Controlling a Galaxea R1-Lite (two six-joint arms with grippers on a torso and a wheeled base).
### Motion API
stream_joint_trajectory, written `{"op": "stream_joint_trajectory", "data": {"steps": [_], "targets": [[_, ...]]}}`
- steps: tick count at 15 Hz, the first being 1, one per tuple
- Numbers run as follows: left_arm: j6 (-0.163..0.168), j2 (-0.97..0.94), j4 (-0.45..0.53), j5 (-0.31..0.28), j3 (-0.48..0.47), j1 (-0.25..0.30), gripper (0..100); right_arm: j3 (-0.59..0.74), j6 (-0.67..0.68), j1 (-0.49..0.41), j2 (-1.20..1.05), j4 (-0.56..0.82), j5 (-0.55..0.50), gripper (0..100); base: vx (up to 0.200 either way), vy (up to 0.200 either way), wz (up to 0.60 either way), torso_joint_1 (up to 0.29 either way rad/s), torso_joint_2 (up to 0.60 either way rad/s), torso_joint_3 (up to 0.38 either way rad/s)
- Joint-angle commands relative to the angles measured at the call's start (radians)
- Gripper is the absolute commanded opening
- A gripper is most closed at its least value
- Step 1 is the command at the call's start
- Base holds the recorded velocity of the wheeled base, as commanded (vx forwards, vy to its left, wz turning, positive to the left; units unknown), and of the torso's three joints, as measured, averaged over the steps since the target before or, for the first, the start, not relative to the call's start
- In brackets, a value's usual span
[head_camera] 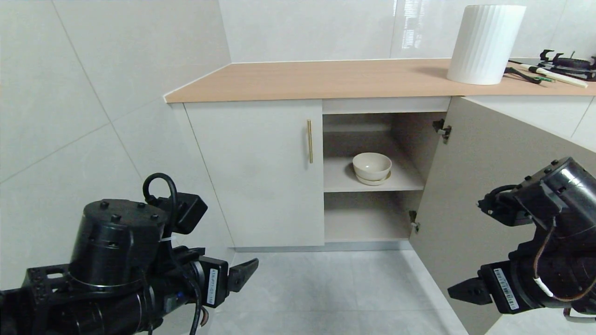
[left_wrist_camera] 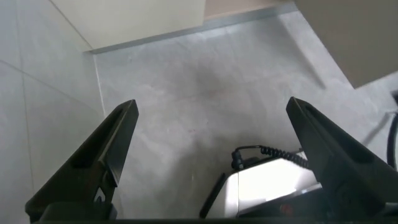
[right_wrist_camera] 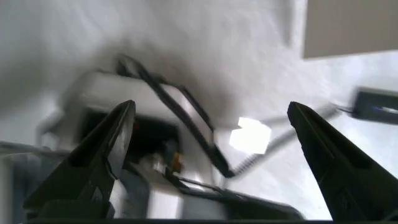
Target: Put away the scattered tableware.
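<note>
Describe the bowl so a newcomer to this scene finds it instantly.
Under the wooden countertop, the cabinet's right-hand door hangs open. On the shelf inside sits a cream bowl, deep and round, stacked on a flatter matching plate.

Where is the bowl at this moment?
In the head view the bowl sits on a plate on the shelf of the open cabinet, just right of the closed door's handle.
</note>
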Motion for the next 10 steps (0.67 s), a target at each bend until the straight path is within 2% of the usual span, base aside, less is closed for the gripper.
{"op": "stream_joint_trajectory", "data": {"steps": [1, 4, 10], "targets": [[-0.001, 0.003, 0.0, 0.0, 0.002, -0.001, 100, 0.005, -0.006, 0.001, 0.003, 0.014, -0.019, 100, 0.0, 0.0, 0.0, 0.0, 0.0, 0.0], [0.0, 0.009, 0.0, 0.001, 0.002, -0.001, 100, 0.003, -0.006, -0.001, 0.001, 0.014, -0.031, 100, 0.0, 0.0, 0.0, 0.0, 0.0, 0.0], [0.014, 0.013, 0.0, 0.014, 0.003, -0.001, 100, -0.012, -0.008, -0.028, 0.009, 0.09, -0.068, 100, 0.0, -0.2, 0.0, 0.005, 0.0, -0.001]]}}
